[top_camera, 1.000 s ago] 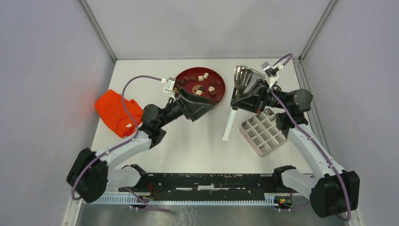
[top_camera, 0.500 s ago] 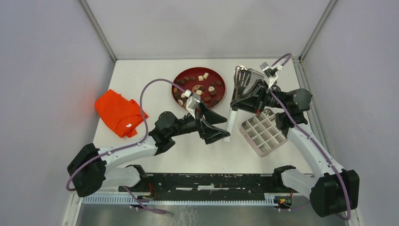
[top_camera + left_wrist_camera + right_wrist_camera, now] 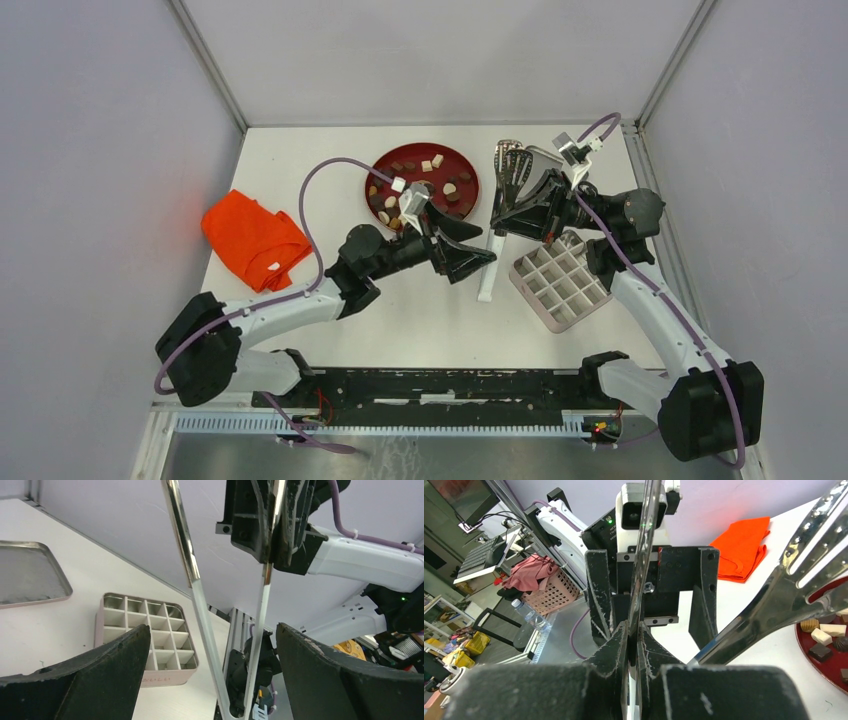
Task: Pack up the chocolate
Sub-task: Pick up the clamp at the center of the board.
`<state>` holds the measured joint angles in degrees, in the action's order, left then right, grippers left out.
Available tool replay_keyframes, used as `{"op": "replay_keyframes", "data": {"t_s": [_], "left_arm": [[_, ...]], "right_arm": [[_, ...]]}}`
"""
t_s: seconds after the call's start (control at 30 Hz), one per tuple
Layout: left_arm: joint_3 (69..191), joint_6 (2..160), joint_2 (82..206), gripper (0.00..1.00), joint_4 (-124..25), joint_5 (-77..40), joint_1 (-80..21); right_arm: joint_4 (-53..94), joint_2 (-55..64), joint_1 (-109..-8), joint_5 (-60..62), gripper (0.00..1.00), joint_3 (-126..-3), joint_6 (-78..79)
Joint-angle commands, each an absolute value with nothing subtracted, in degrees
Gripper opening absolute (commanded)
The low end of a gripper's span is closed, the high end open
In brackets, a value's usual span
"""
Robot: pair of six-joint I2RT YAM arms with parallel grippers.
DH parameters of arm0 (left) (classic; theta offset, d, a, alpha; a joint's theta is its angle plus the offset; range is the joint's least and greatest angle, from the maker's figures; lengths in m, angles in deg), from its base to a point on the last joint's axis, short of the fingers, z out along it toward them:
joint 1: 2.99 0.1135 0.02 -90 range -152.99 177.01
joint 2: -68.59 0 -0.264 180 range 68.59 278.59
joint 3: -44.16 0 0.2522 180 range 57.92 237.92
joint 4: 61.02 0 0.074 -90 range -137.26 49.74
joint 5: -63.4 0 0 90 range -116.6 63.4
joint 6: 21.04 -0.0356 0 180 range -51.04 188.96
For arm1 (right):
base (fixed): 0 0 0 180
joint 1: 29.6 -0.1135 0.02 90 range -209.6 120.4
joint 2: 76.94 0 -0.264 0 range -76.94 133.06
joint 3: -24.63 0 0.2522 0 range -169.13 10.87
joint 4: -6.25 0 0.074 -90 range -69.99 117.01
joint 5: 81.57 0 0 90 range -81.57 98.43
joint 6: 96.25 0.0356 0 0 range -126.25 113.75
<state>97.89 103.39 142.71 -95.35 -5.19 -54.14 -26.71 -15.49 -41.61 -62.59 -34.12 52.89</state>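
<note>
I read this as tool set-up before any packing. The small brown and cream chocolate pieces point(image 3: 450, 187) all lie on the round red plate point(image 3: 440, 148) at the far middle of the surface; the pale pink box of square compartments point(image 3: 560, 285), to the near right of the plate, shows no piece in the cells I can see. My right claw point(image 3: 634, 632) is pinched tight on one leg of the long metal tongs with slotted heads point(image 3: 489, 272), holding them tilted, heads to the far side and joined end low on the near side; whether that end touches the surface I cannot tell. My left claw point(image 3: 478, 258) is spread wide with nothing in it; the left wrist view shows its fingers either side of the two legs, clear of both. Next, I judge, I must centre both legs between those fingers and close gently, firm enough to carry the tongs yet not squeezing the legs together; only then should the right claw let go.
</note>
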Motion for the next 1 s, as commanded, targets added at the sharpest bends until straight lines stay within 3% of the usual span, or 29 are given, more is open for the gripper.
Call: {"op": "replay_keyframes", "data": {"t_s": [0.0,0.4,0.97], "left_arm": [[97.9,103.3,142.1,0.99,-99.9,-4.7,-53.2],[95.9,110.9,151.4,0.91,-123.9,-7.2,-57.1],[98.0,114.0,159.8,0.77,-135.2,-14.4,-59.8]], "right_arm": [[-31.0,-16.7,-42.1,-62.9,0.00,-35.5,53.2],[-37.6,-15.1,-42.3,-62.1,0.00,-36.2,58.4],[-37.8,-15.1,-42.2,-58.2,0.00,-33.9,58.6]]}}
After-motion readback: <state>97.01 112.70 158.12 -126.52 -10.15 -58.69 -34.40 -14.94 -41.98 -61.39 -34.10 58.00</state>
